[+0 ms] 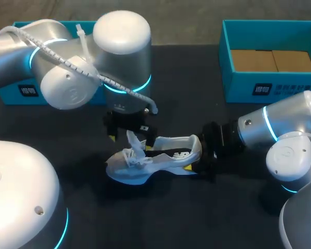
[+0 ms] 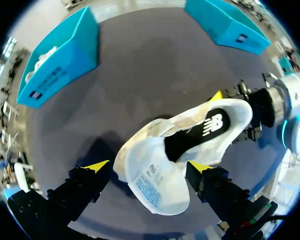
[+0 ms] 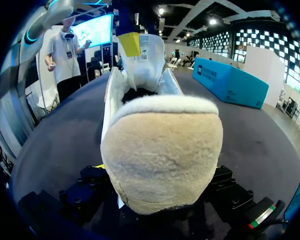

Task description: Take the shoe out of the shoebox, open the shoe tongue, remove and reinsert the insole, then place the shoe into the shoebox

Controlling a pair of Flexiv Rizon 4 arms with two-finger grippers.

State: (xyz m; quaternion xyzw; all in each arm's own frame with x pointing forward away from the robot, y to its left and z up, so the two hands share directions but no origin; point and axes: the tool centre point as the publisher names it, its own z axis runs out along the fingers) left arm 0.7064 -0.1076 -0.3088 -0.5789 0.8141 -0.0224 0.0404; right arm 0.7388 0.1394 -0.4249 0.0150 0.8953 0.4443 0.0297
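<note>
A white shoe (image 1: 160,155) lies on the dark table, toe to the left and heel to the right. Its tongue (image 2: 157,182) stands pulled up, baring the black insole (image 2: 200,132) inside. My left gripper (image 2: 147,167) hangs over the laces, open wide, with the tongue between its fingers but not pinched; in the head view this left gripper (image 1: 128,134) is just above the shoe's front. My right gripper (image 3: 157,180) is shut on the shoe's heel (image 3: 162,150), one finger at each side. In the head view the right gripper (image 1: 199,155) meets the heel from the right.
An open blue shoebox (image 1: 269,85) with a brown cardboard floor stands at the back right. A second blue box (image 1: 15,91) at the back left is mostly hidden behind my left arm; it holds something white (image 2: 42,57).
</note>
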